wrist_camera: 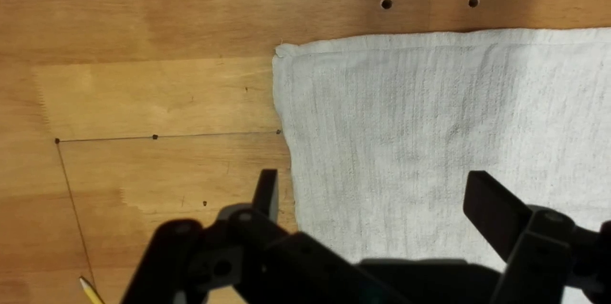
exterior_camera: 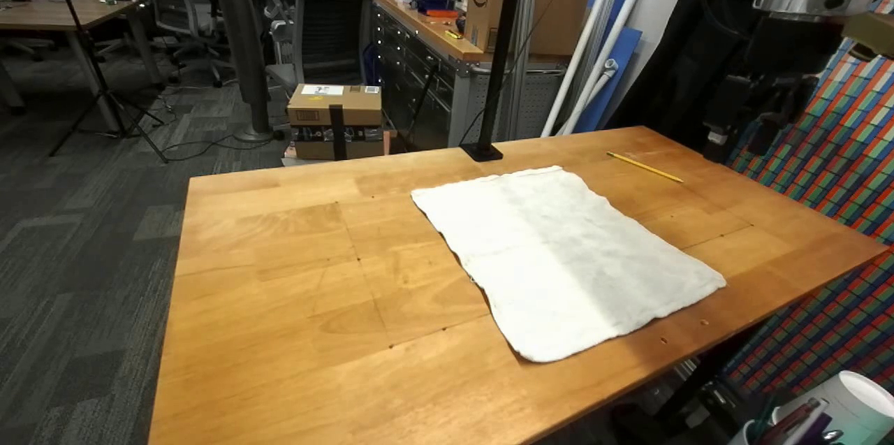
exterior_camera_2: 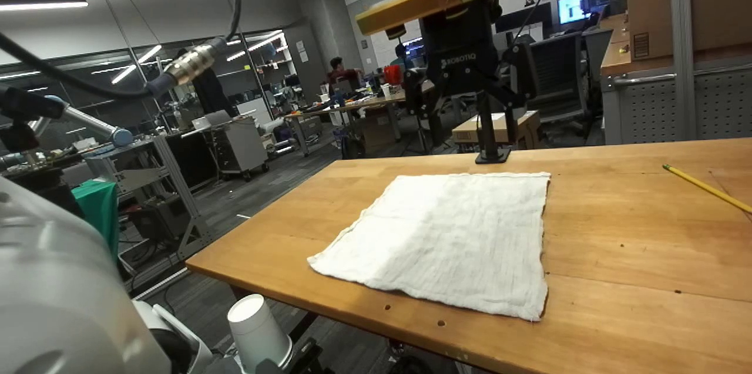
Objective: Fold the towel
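A white towel lies flat and spread out on the wooden table, in both exterior views (exterior_camera: 566, 256) (exterior_camera_2: 452, 239). Part of it shows in the wrist view (wrist_camera: 391, 141), with one corner in sight. My gripper is open and empty, raised well above the table, in both exterior views (exterior_camera: 739, 144) (exterior_camera_2: 473, 130). In the wrist view its fingers (wrist_camera: 372, 180) are wide apart. The left fingertip appears over bare wood just beside the towel's side edge, and the right one over the towel. The gripper hides part of the towel at the bottom of that view.
The wooden table (exterior_camera: 279, 291) has its edge close to one towel side. A yellow pencil (exterior_camera: 644, 167) lies beside the towel; it also shows in the wrist view (wrist_camera: 90, 290). A black pole (exterior_camera: 499, 61) stands at the table's edge. A white cup (exterior_camera_2: 258, 327) is below the table edge.
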Motion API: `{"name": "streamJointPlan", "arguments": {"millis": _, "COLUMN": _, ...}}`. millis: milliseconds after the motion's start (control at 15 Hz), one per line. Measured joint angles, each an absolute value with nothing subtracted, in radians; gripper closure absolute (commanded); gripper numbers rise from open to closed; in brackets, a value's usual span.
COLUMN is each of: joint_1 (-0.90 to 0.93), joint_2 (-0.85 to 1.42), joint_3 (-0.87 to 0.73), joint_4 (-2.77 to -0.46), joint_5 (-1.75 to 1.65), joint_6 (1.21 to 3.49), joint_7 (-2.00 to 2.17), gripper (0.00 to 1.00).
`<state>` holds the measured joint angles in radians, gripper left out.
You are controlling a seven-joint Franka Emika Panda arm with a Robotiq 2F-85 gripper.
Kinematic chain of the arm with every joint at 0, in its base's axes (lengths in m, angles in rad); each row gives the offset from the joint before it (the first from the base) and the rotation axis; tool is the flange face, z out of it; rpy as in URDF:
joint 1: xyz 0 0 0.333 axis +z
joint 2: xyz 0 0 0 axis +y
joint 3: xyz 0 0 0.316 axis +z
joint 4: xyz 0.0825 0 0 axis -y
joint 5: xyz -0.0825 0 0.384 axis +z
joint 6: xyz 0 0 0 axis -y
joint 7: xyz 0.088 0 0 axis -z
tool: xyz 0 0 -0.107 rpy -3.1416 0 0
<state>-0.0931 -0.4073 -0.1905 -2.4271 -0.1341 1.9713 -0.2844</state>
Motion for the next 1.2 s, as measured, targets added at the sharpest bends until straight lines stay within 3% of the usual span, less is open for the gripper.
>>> {"name": "streamJointPlan", "arguments": {"millis": 600, "joint_1": -0.094, "joint_2": -0.412, "joint_3": -0.277, "joint_4": -2.546, "joint_5": -0.090, "joint_6": 2.059, "joint_7": -0.454, "gripper": 0.00}}
{"name": "streamJointPlan", "arguments": {"millis": 1200, "joint_1": -0.054, "joint_2": -0.407, "joint_3": -0.259, "joint_4": -2.693, "joint_5": -0.092, "joint_6": 2.320, "joint_7": -0.584, "gripper": 0.00}}
